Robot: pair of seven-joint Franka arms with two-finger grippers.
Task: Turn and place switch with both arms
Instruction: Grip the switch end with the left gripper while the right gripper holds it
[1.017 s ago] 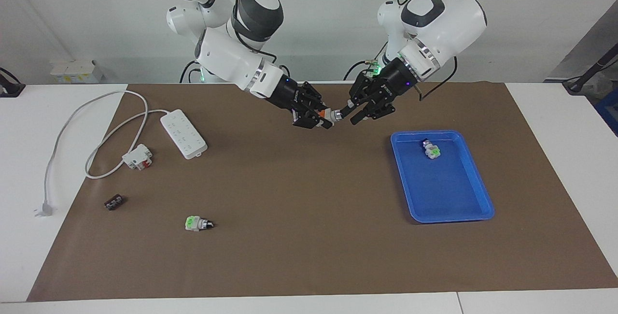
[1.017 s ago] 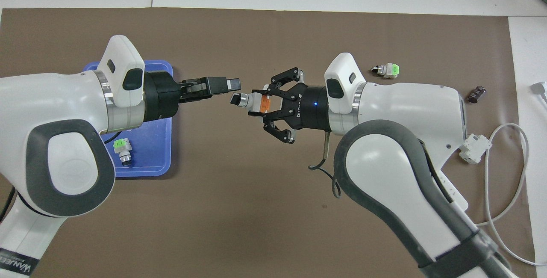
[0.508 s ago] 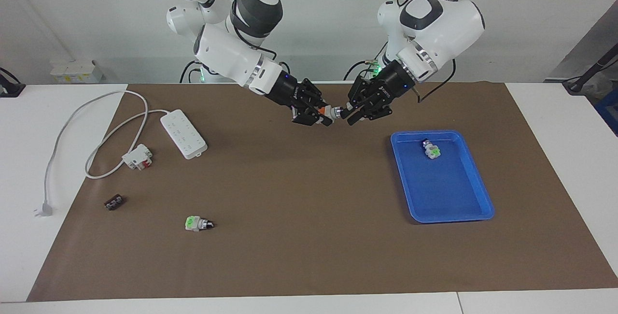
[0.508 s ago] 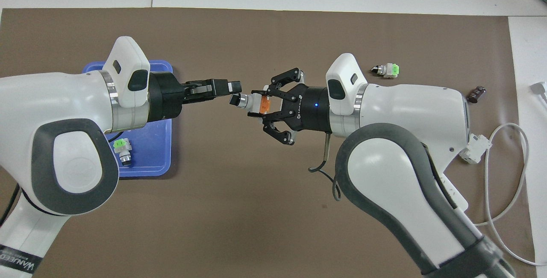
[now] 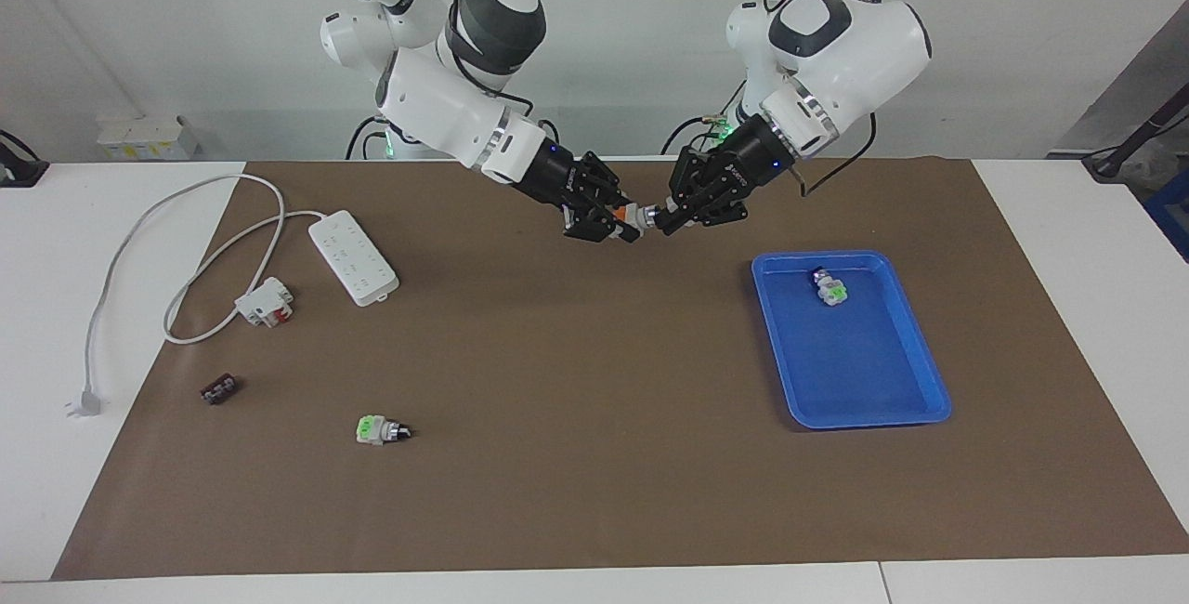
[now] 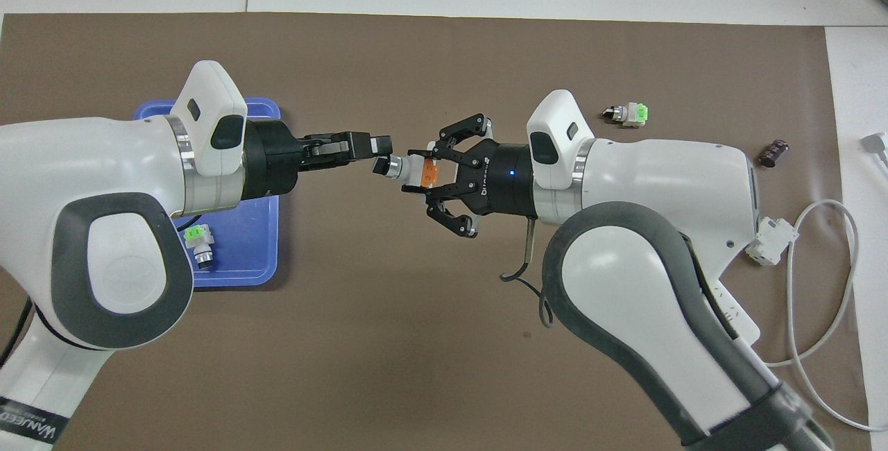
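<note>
While right gripper (image 5: 620, 221) is pinching switch (image 6: 416, 168) midair, left gripper (image 5: 661, 218) is closing on knob (image 6: 381, 164); you're needing twist next.

Two large glossy white jointed robot arms (image 6: 659, 180) wear broad grey-black rubbery bands (image 6: 624, 243) looping over their bulging housings. A silver metal ring (image 6: 581, 159) joins each white wrist to a black cylindrical end effector mount, beside a small white box with a dark oval window (image 6: 555, 125). Thin black cables (image 5: 836, 172) trail off the wrists. One mount shows a blue light (image 6: 511, 173); green lights (image 5: 720, 128) glow beside the cables.
</note>
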